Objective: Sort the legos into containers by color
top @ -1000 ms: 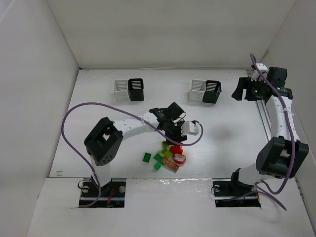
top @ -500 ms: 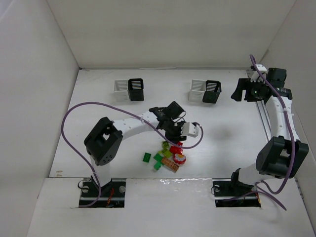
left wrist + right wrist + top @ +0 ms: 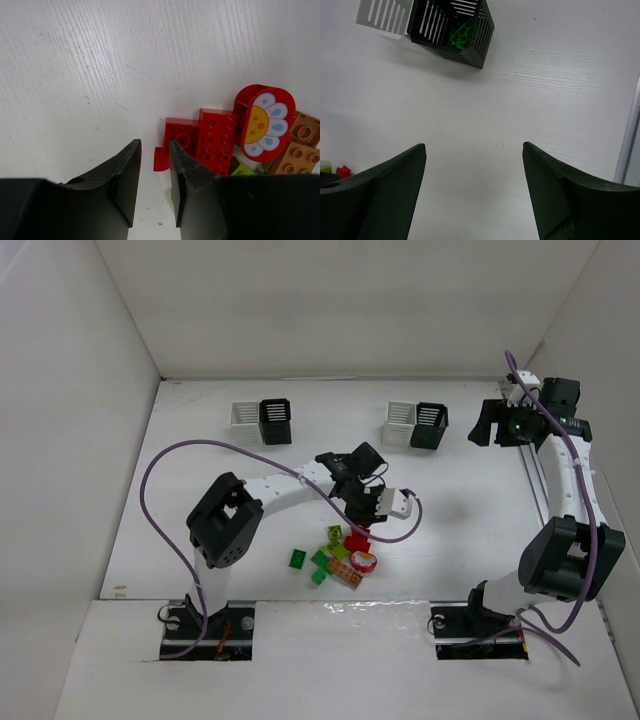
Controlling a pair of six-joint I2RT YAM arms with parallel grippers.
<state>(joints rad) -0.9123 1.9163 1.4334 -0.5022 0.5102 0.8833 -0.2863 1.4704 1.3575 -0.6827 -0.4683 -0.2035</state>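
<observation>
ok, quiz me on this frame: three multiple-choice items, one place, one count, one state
1. The green lego in the right wrist view lies: A) outside any bin B) in the black bin C) clamped in a gripper.
2. Slatted bins on the table: A) two B) three C) four.
3. The right gripper is: A) open, empty B) shut on a brick C) shut on a bin.
Answers: 1 B, it shows through the bin's open top; 2 C, two white-black pairs in the top view; 3 A, its fingers stand wide apart with bare table between.

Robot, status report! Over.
Left fingers narrowly open, empty, at red studded plastic brick. Right fingers wide open, empty. Green plastic piece inside black slatted bin.
</observation>
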